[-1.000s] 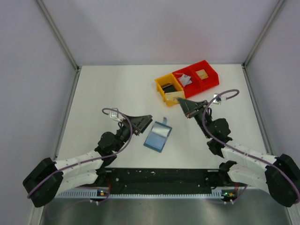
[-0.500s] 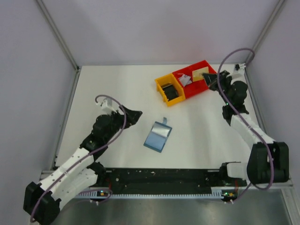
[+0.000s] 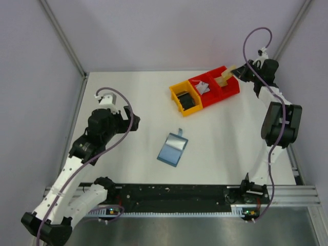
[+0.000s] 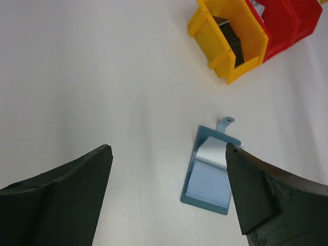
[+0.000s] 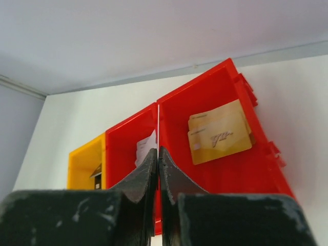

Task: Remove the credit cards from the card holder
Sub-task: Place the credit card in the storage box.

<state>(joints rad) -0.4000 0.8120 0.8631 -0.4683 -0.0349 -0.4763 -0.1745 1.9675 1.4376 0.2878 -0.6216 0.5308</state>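
Holder [image 3: 172,148]: teal, lay open, flat on table [image 3: 128,97]. Cards [image 5: 219,134]: tan and pale in red bins [image 5: 177,102], dark in yellow bin [image 4: 211,38].

Shows a matt white surface [image 4: 77,77], smooth with a faint fine grain. Reads as smooth, lightly glossy moulded plastic on the red bins [image 5: 241,169] and the yellow bin [image 4: 207,33]. Gives the card holder [image 4: 207,184] a flat, matt blue face and a paler, shiny grey-blue fold at its upper end. Puts a soft satin sheen on the tan-yellow credit cards [image 5: 219,131]. Leaves the left fingers [image 4: 61,200] matt black, and the right fingers [image 5: 136,179] matt black too, flecked with pale scuffs.
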